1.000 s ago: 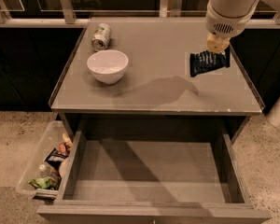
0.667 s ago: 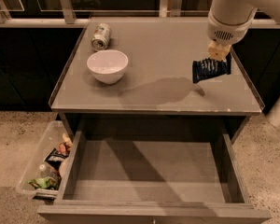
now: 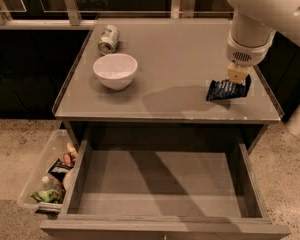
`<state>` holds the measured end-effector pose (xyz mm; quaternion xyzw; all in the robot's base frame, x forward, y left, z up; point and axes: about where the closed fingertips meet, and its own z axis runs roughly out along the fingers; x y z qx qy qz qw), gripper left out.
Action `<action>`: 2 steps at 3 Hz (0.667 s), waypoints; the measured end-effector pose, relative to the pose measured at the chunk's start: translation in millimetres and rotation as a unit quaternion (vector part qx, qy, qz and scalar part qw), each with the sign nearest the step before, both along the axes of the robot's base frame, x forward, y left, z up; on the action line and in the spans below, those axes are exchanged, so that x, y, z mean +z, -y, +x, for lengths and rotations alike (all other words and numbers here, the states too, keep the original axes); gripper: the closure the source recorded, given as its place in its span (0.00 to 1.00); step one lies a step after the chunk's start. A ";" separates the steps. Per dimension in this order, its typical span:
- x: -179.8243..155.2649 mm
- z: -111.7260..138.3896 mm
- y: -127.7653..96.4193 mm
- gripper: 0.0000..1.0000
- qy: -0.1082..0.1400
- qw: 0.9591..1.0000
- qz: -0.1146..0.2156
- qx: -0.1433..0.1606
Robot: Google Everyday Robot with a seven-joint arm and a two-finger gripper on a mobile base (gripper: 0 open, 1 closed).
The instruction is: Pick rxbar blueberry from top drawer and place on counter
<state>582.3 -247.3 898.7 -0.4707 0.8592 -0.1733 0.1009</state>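
I am holding my claw (image 3: 238, 76) over the 3 o'clock edge of the bench (image 3: 180, 59), and it is pinching the upper edge of the rxbar blueberry (image 3: 225, 90), which is hanging tilted beneath it. Over the last second I have been lowering. The bar was riding higher above the surface a moment ago, and now its lower corner is sitting at or just above the grey top, with its shadow closing in right beside it. I cannot tell whether it is actually touching yet.

The top drawer (image 3: 165, 229) is standing pulled out at 6 o'clock, below the bench's front edge, and its floor is showing nothing inside. So I am judging the pick to be done and the placing nearly so. What is remaining, I think, is to settle the bar flat and spread the claw. Since I am working close to the raised rim at 3 o'clock, the bar could end up leaning on it.

The white bowl (image 3: 115, 70) at 9 o'clock and the can (image 3: 108, 39) lying at 11 o'clock are keeping well apart from my work.
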 end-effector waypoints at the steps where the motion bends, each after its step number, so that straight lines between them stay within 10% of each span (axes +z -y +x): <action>1: -27.5 2.7 11.0 1.00 -0.026 0.999 0.002 -0.020; 2: -62.8 4.9 26.9 1.00 -0.056 0.997 0.009 -0.045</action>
